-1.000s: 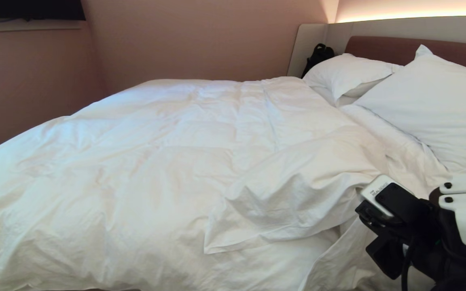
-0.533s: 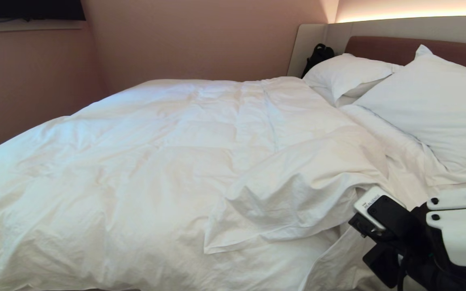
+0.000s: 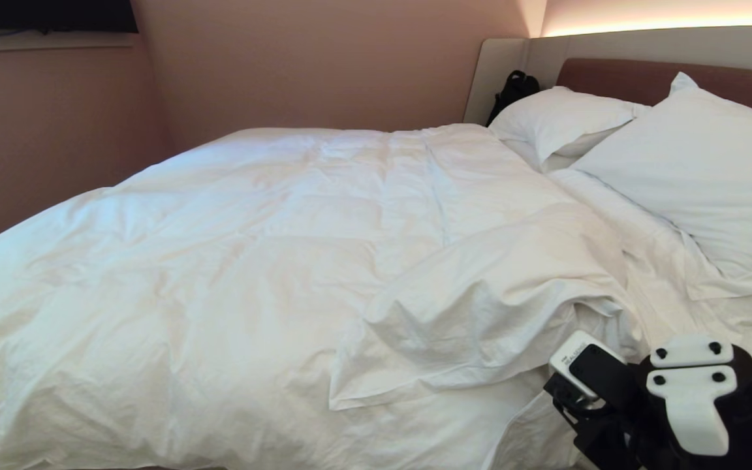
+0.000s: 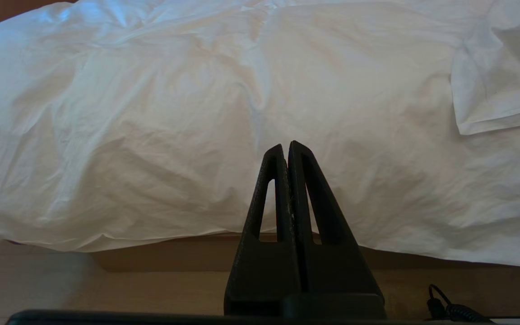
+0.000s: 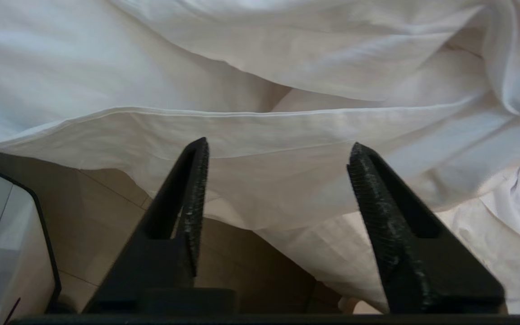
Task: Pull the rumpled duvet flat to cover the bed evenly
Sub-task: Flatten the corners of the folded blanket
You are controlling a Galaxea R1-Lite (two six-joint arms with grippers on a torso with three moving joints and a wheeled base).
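Observation:
The puffy white duvet (image 3: 284,261) lies wrinkled over most of the bed, whose brown headboard (image 3: 643,75) is at the back right. Its near right corner (image 3: 467,326) is folded back on itself. My right arm (image 3: 689,398) is low at the bed's near right side. In the right wrist view my right gripper (image 5: 276,149) is open, nothing between its fingers, facing a hanging hemmed edge of the duvet (image 5: 260,131). My left gripper (image 4: 285,146) is shut and empty, parked facing the duvet (image 4: 197,113) that drapes over the bed's near side.
Two white pillows (image 3: 559,117) (image 3: 696,163) lean at the headboard. A black bag (image 3: 513,88) sits in the far corner. A pink wall (image 3: 284,65) runs along the bed's far side. The brown platform base (image 4: 151,253) and tan floor (image 5: 106,198) show below the duvet.
My right arm has sunk and shifted left along the bed's near right edge, uncovering the lower part of the near pillow. The duvet lies as before.

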